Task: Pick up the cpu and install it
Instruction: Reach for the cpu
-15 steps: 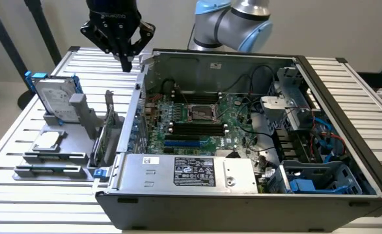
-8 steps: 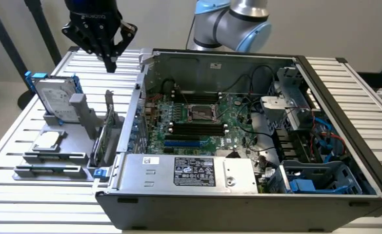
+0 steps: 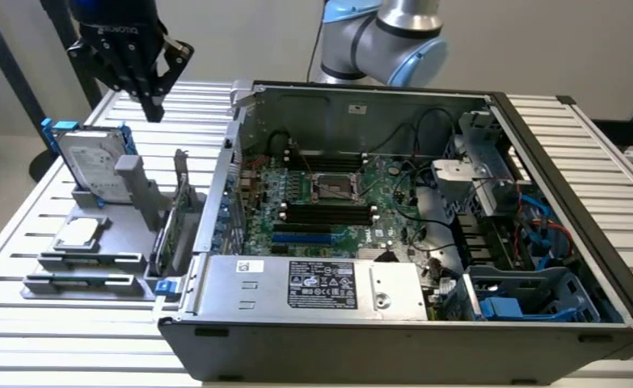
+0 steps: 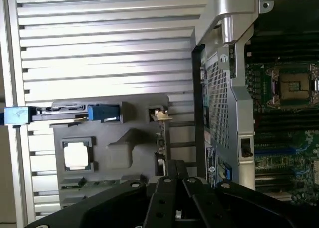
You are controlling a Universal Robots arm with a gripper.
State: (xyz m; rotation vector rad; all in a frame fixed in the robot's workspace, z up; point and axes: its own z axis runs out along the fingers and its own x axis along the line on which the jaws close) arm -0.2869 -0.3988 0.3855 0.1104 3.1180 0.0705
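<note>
The cpu (image 3: 79,234), a small flat square chip with a pale silver top, lay in a recess of the grey holder (image 3: 116,242) on the slatted table (image 3: 35,339), to the exterior view's left of the open computer case (image 3: 403,347). Behind it the hard drive (image 3: 92,166) stood upright in blue brackets, between the chip and the gripper (image 3: 152,109). The gripper hung above and farther back, well apart, fingers drawn together on nothing.

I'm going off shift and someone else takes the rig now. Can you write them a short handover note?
The gripper: shut, empty, hanging above the table, touching nothing.
The cpu: lying flat in the grey holder beside the open case.
The socket on the motherboard: empty.
Done: nothing visible.
Left: cpu not yet picked up or installed.
</note>
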